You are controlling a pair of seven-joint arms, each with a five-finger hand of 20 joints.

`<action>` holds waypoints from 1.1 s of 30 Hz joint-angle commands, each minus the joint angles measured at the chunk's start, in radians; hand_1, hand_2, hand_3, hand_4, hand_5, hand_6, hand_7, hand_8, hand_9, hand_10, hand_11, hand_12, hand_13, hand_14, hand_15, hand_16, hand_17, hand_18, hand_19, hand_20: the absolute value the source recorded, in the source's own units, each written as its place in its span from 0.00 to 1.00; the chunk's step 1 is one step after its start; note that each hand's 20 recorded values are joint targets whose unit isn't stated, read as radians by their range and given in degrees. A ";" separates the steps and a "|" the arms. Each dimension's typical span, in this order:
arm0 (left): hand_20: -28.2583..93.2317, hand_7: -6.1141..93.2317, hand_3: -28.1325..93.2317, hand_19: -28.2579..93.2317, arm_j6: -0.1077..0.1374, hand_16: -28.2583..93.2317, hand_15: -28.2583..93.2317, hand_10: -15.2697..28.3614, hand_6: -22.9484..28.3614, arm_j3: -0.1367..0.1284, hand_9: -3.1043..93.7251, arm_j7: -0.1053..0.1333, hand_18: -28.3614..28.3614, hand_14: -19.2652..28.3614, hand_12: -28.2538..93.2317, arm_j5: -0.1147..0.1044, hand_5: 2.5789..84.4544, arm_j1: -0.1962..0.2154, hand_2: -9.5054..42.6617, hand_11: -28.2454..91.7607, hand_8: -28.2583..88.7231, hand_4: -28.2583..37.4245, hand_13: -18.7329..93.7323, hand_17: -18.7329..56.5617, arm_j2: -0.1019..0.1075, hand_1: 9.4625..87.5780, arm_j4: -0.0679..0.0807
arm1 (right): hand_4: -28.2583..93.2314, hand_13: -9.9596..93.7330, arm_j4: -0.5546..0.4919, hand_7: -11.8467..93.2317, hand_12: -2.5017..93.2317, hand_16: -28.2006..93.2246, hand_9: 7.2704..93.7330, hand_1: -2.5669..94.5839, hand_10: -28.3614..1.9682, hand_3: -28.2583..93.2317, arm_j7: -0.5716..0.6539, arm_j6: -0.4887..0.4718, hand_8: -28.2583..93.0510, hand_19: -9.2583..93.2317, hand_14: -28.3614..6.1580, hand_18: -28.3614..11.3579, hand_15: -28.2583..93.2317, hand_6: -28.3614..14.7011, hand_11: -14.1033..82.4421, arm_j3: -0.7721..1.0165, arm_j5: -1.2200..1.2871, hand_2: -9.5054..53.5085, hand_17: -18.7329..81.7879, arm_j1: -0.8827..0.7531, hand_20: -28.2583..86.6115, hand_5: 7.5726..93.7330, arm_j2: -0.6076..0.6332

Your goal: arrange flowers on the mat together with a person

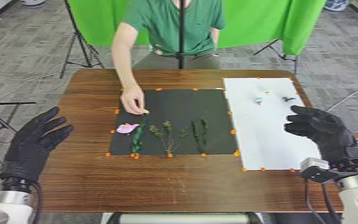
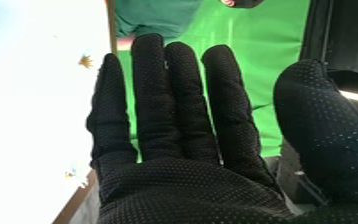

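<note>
The mat [image 1: 171,102] is showing near-black, and the marks [image 1: 233,132] along its edges are standing out orange. The sheet [image 1: 264,135] is showing white, the table [image 1: 87,185] brown with streaky grain. One flower [image 1: 127,128] is showing pink, the stems [image 1: 137,143] green. The shirt [image 1: 158,25] is showing deeper green than the backdrop [image 1: 255,25]. The right hand [image 1: 326,131] is wearing black dotted with pale specks.
</note>
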 commanded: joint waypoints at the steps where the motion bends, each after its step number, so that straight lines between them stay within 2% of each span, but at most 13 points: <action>1: 0.31 0.30 0.81 0.65 -0.007 0.23 0.56 0.68 0.50 0.001 0.38 -0.013 0.90 0.78 0.37 0.002 0.43 0.018 0.20 0.49 0.16 0.04 0.44 0.20 -0.003 0.24 0.004 | 0.07 0.53 -0.003 0.33 0.29 0.42 0.52 0.25 0.44 0.98 0.001 -0.008 0.13 0.64 0.45 0.19 0.57 0.59 0.39 0.001 -0.013 0.19 0.36 -0.012 0.52 0.53 -0.002; 6: 0.31 0.30 0.81 0.65 -0.020 0.23 0.56 0.68 0.50 0.005 0.38 -0.014 0.90 0.78 0.37 0.007 0.43 -0.003 0.20 0.49 0.16 0.05 0.44 0.20 0.007 0.24 0.009 | 0.07 0.53 -0.001 0.34 0.29 0.42 0.52 0.25 0.44 0.98 -0.011 -0.001 0.13 0.64 0.46 0.19 0.57 0.59 0.39 -0.003 -0.008 0.18 0.36 -0.004 0.52 0.53 0.009; 7: 0.31 0.30 0.81 0.65 -0.022 0.23 0.56 0.68 0.50 0.004 0.38 -0.021 0.90 0.78 0.37 0.009 0.43 -0.004 0.20 0.49 0.16 0.04 0.44 0.20 0.006 0.24 0.008 | 0.07 0.53 -0.001 0.34 0.29 0.42 0.52 0.25 0.44 0.98 -0.006 -0.008 0.13 0.64 0.46 0.19 0.57 0.59 0.39 0.000 -0.008 0.18 0.36 -0.005 0.52 0.53 0.005; 13: 0.31 0.30 0.81 0.65 -0.012 0.23 0.56 0.68 0.50 -0.004 0.38 -0.015 0.90 0.78 0.37 0.004 0.43 0.011 0.20 0.49 0.16 0.04 0.44 0.20 0.005 0.24 0.004 | 0.07 0.53 0.001 0.33 0.29 0.42 0.52 0.25 0.44 0.98 -0.010 -0.010 0.13 0.64 0.46 0.19 0.57 0.59 0.39 -0.006 -0.013 0.18 0.36 0.002 0.52 0.53 0.009; 19: 0.31 0.30 0.81 0.65 -0.020 0.23 0.56 0.68 0.50 0.004 0.38 -0.016 0.90 0.78 0.37 0.007 0.43 0.000 0.20 0.49 0.16 0.04 0.44 0.20 0.006 0.24 0.007 | 0.07 0.53 0.001 0.33 0.29 0.42 0.52 0.26 0.45 0.98 -0.009 -0.007 0.13 0.64 0.46 0.20 0.57 0.59 0.39 -0.005 -0.013 0.18 0.36 0.004 0.52 0.53 0.017; 23: 0.31 0.30 0.81 0.65 -0.011 0.23 0.56 0.68 0.50 -0.003 0.38 -0.009 0.90 0.78 0.37 0.004 0.43 0.015 0.20 0.49 0.16 0.04 0.44 0.20 0.001 0.24 0.001 | 0.07 0.53 0.002 0.33 0.29 0.42 0.53 0.26 0.46 0.98 -0.022 0.017 0.14 0.64 0.46 0.20 0.58 0.59 0.39 -0.011 -0.036 0.17 0.36 0.009 0.52 0.53 0.039; 28: 0.31 0.29 0.81 0.65 -0.001 0.23 0.56 0.68 0.50 -0.006 0.38 0.003 0.90 0.78 0.37 0.000 0.43 0.024 0.20 0.49 0.16 0.04 0.44 0.20 0.002 0.24 -0.003 | 0.06 0.56 0.017 0.34 0.29 0.42 0.54 0.29 0.49 0.97 -0.071 0.225 0.13 0.66 0.48 0.20 0.59 0.60 0.40 -0.051 -0.290 0.11 0.37 0.045 0.53 0.53 0.177; 30: 0.31 0.29 0.81 0.65 0.002 0.23 0.56 0.68 0.50 -0.007 0.38 0.005 0.90 0.78 0.37 0.000 0.43 0.025 0.20 0.49 0.16 0.04 0.44 0.20 0.005 0.24 -0.004 | 0.05 0.56 0.025 0.35 0.29 0.42 0.54 0.30 0.50 0.97 -0.048 0.341 0.13 0.66 0.50 0.21 0.60 0.61 0.41 -0.069 -0.469 0.09 0.38 0.061 0.54 0.53 0.248; 31: 0.31 0.29 0.81 0.65 0.004 0.23 0.56 0.68 0.50 -0.006 0.38 0.006 0.90 0.78 0.37 -0.001 0.43 0.024 0.20 0.49 0.16 0.04 0.44 0.20 0.005 0.24 -0.003 | 0.04 0.57 0.036 0.36 0.29 0.42 0.53 0.32 0.54 0.96 -0.029 0.397 0.13 0.67 0.51 0.22 0.61 0.62 0.41 -0.078 -0.572 0.07 0.38 0.069 0.54 0.52 0.285; 33: 0.31 0.29 0.81 0.65 0.006 0.23 0.56 0.68 0.50 -0.007 0.38 0.007 0.90 0.78 0.37 -0.001 0.43 0.025 0.20 0.49 0.16 0.04 0.44 0.20 0.005 0.24 -0.005 | 0.03 0.57 0.067 0.38 0.28 0.41 0.52 0.33 0.59 0.95 0.003 0.458 0.11 0.68 0.54 0.23 0.62 0.65 0.41 -0.087 -0.777 0.04 0.39 0.085 0.54 0.50 0.355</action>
